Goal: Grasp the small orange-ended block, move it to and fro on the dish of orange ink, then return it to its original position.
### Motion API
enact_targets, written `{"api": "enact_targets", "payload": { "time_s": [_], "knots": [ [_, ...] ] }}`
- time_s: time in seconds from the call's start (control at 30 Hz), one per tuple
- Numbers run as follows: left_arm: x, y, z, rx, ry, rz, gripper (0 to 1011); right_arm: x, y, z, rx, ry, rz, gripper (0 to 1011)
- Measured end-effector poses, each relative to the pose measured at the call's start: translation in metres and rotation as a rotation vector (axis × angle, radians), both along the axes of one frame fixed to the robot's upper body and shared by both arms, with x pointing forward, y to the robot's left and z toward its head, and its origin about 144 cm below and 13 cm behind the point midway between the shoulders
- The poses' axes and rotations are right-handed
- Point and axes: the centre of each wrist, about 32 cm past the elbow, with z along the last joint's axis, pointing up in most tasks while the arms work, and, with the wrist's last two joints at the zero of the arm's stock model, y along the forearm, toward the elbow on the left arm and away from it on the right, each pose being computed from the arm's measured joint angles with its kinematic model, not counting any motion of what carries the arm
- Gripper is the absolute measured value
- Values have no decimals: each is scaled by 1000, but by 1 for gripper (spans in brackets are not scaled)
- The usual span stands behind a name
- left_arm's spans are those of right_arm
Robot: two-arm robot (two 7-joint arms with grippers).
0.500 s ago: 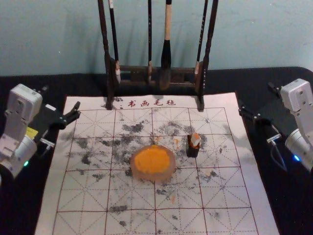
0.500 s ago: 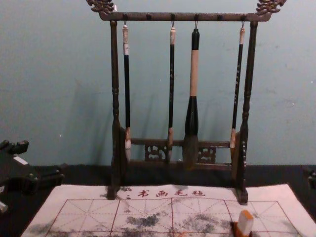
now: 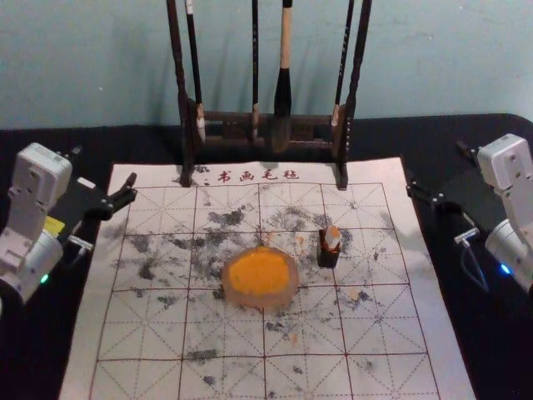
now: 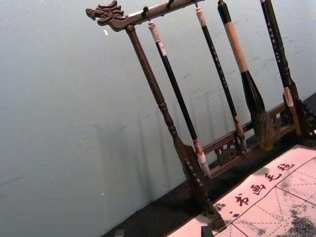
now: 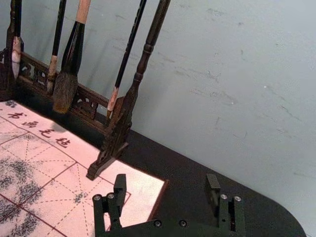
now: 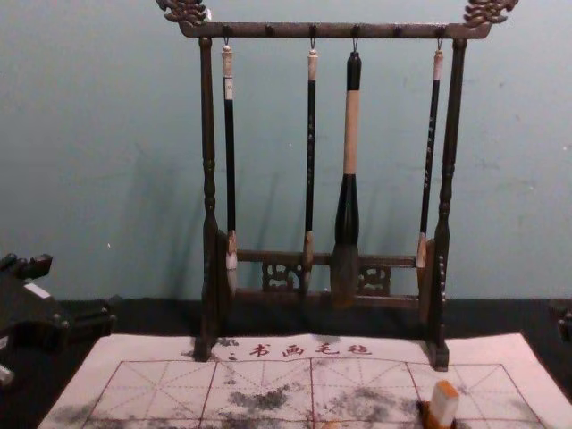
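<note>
My left gripper [image 3: 104, 173] stands open beyond the mat's left edge, well away from the dish; the left wrist view catches the tips of the left gripper [image 4: 163, 232]. Off the mat's right side is my right gripper [image 3: 438, 171], also open; in the right wrist view nothing lies between the fingers of the right gripper [image 5: 166, 182]. The small white block with orange on it [image 3: 332, 237] stands upright in a dark holder [image 3: 328, 257]. To the holder's left, the round dish [image 3: 286, 298] holds orange ink [image 3: 258, 273]. In the chest view the block [image 6: 443, 402] shows near the bottom edge.
A dark wooden brush rack [image 3: 185, 133] stands across the mat's far edge, with several brushes hanging from it, including a thick one [image 3: 282, 104]. The gridded, ink-stained mat [image 3: 137, 337] lies on a black table [image 3: 470, 333], with a wall behind.
</note>
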Motion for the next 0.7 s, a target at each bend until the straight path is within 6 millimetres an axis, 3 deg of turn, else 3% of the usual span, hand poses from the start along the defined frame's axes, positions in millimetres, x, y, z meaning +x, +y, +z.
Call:
{"api": "enact_targets", "payload": {
  "time_s": [0.7],
  "knots": [
    [0,0,0,0,0,0,1002,0,0,0,0,0,0,1002]
  ]
}}
